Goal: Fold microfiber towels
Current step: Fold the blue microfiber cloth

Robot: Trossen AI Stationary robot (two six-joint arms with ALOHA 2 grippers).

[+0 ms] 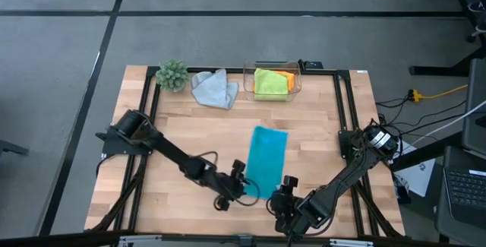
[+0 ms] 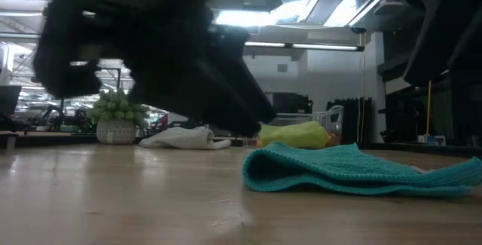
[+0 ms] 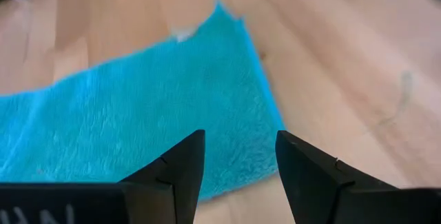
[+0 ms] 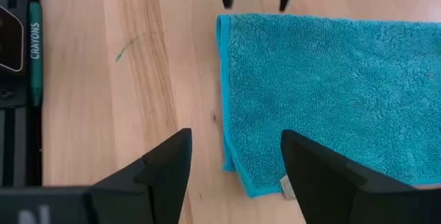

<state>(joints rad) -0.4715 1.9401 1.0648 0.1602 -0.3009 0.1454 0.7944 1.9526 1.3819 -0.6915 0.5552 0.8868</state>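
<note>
Turquoise towel (image 1: 266, 157) lies folded into a long strip at lower centre of the high view, on the bare worktop (image 1: 319, 137). My left fingers (image 3: 238, 165) stand wide over its near corner, holding nothing; my right fingers (image 4: 234, 158) stand wide just above the other near corner, also empty. Judgement: both sit at the short near edge so I can pinch the two corners and carry them across for the next fold.

The grey towel (image 1: 213, 89) lies crumpled at upper centre. The lime green towel (image 1: 269, 83) and the orange towel (image 1: 285, 77) sit in the clear box (image 1: 297, 68).

The low view alone shows the strip's rounded, doubled edge (image 2: 260, 168). Both wrist views show a small tag (image 4: 284, 185) at the corner.
</note>
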